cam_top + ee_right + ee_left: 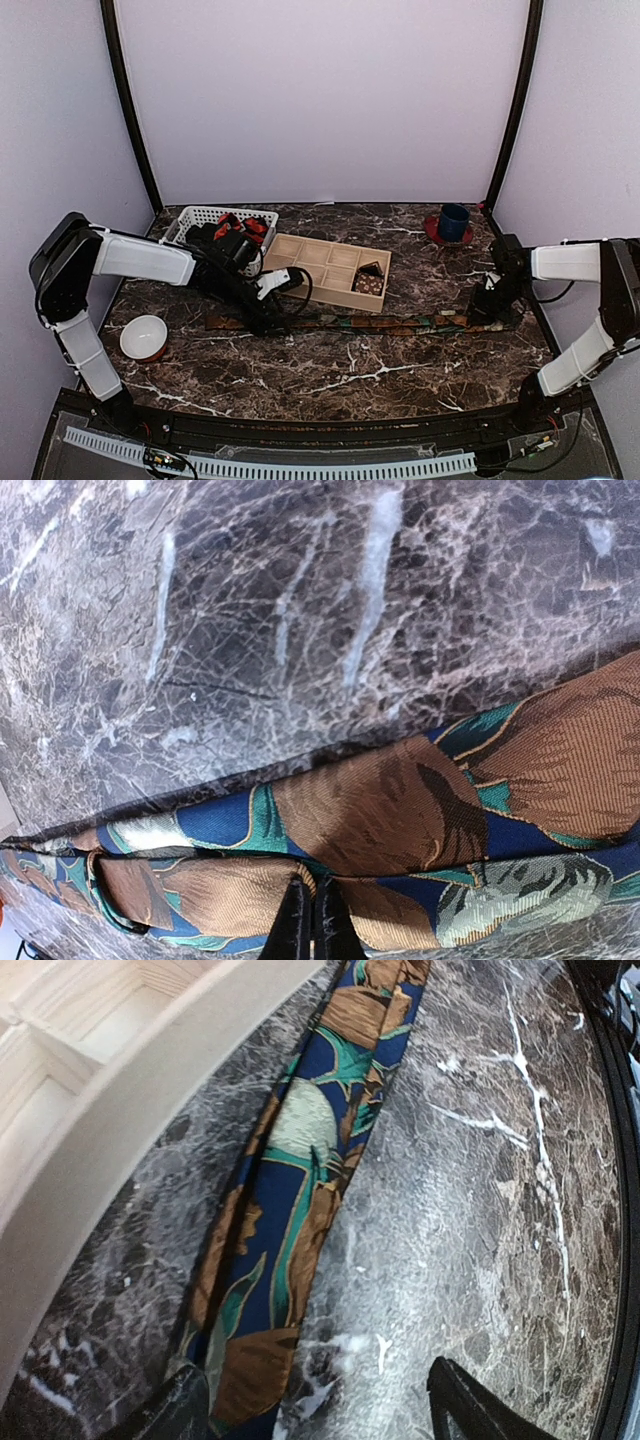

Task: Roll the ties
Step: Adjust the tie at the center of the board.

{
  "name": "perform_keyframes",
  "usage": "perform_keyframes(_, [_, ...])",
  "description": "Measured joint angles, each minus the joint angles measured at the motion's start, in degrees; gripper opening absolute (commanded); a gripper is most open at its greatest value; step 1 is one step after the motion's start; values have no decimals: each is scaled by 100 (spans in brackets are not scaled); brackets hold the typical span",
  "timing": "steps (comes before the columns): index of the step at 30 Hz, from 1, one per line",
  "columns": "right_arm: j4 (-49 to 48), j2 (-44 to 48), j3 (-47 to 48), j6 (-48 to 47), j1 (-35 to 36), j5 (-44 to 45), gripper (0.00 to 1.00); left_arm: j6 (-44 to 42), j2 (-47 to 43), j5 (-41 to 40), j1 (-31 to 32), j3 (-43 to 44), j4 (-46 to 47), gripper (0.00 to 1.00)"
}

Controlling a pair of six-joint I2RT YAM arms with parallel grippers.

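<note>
A brown-orange tie with green and blue patches (380, 323) lies stretched flat across the marble table, left to right. My left gripper (268, 318) is low over its left part. In the left wrist view it (320, 1415) is open, and the tie (290, 1210) runs between the fingers, close to the left finger (175, 1410). My right gripper (490, 305) is at the tie's right end. In the right wrist view it (311, 920) is shut, its fingertips pinching the edge of the folded tie (380, 810). A rolled brown dotted tie (370, 283) sits in a compartment of the wooden tray (300, 262).
A white basket (195, 215) at the back left holds red-and-black and dark ties (240, 228). A white bowl (144, 337) stands at the front left. A blue cup on a red saucer (452, 224) stands at the back right. The tray's wall (130, 1110) is close beside the left gripper.
</note>
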State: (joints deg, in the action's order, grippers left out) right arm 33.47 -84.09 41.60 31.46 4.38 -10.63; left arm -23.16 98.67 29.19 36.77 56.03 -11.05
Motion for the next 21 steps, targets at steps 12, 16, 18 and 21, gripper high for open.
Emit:
perform_keyframes(12, [0, -50, 9, -105, -225, -184, 0, -343, 839, -219, 369, 369, 282, 48])
perform_keyframes(16, [2, -55, 7, -136, -378, -232, 0, -472, 852, -210, 621, 372, 232, 36])
perform_keyframes(18, [13, -55, 9, -162, -474, -232, 0, -496, 820, -203, 787, 328, 205, 33])
perform_keyframes(21, [59, -55, 24, -205, -579, -214, 0, -492, 599, -223, 960, 107, 52, 32])
